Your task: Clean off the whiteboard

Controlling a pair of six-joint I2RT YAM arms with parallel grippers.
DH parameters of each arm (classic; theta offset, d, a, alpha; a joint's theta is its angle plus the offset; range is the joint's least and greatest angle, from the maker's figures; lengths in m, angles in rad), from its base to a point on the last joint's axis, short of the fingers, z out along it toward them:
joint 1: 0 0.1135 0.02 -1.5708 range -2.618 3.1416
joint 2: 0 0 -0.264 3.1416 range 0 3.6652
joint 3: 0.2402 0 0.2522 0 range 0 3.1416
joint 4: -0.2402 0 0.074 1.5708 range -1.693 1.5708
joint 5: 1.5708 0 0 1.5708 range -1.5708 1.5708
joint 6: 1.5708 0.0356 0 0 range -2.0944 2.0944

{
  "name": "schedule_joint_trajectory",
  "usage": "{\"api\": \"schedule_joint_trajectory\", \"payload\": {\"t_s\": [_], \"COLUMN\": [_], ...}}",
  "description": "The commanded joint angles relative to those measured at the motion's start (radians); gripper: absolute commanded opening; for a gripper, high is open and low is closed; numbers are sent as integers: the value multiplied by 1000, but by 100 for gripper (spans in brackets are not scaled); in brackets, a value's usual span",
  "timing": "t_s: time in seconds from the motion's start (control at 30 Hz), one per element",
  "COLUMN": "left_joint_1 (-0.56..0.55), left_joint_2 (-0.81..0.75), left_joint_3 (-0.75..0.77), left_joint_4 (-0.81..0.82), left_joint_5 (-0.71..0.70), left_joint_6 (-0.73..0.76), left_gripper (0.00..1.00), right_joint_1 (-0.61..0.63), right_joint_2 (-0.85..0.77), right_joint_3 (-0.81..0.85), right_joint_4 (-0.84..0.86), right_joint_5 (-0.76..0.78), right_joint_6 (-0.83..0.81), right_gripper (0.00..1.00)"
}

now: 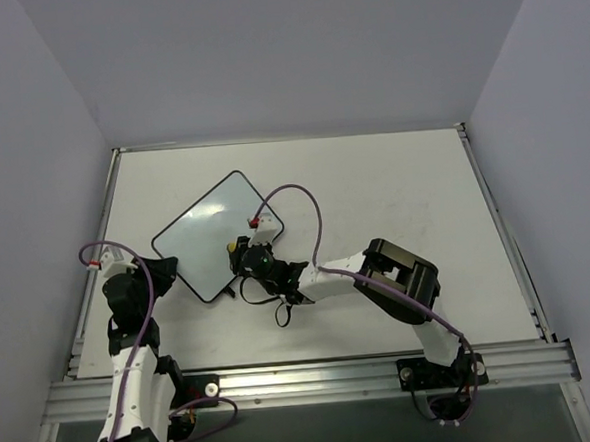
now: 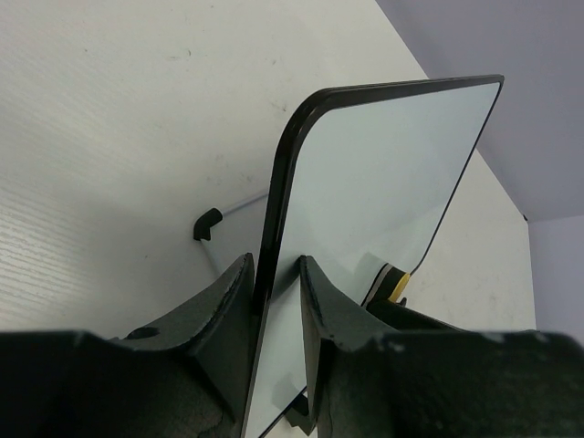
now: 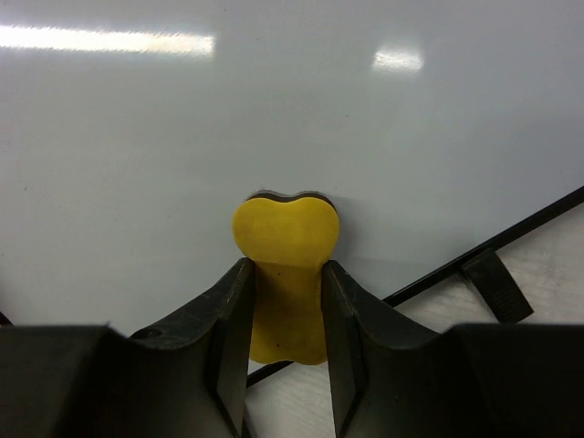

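The whiteboard [image 1: 213, 229] lies turned at an angle on the left of the table, and no line drawing shows on its white face. My left gripper [image 1: 166, 270] is shut on its near left corner; in the left wrist view the jaws [image 2: 276, 274] clamp the black rim of the whiteboard [image 2: 383, 173]. My right gripper [image 1: 243, 256] is shut on the small yellow eraser [image 3: 285, 228] and presses it on the whiteboard [image 3: 274, 119] near its lower edge. The eraser also shows in the left wrist view [image 2: 398, 286].
The white table [image 1: 394, 195] is bounded by grey walls at the back and sides and an aluminium rail [image 1: 315, 380] at the front. A black foot [image 3: 497, 283] sticks out from the board's edge, and another [image 2: 206, 224] shows underneath. The right arm's elbow [image 1: 403, 274] is over the front right part of the table.
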Motion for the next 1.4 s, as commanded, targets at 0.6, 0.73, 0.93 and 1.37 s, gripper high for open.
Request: {"api": "schedule_joint_trajectory", "payload": {"t_s": [0.6,0.73,0.93,1.37], "left_joint_1": [-6,-4,-4,-6], "left_joint_2": [-106,-101,-132,38], "left_joint_3": [195,256,327,658], "left_joint_4": [-295,-405,-508,-640], "left_joint_5": [-177,-282,-392,-383], "left_joint_6": [27,28,-20,8], "left_gripper": [78,80,81,82], "right_joint_1": [-85,-72,-65,-198], "right_joint_2": [4,-5,-71,-390], "right_joint_3": [-89,-67,-55,-46], "right_joint_4": [-163,-182,-211,-550], "right_joint_5": [-2,1,6,118], "right_joint_6": [17,8,-7,-7], "right_gripper": [0,0,0,0]}}
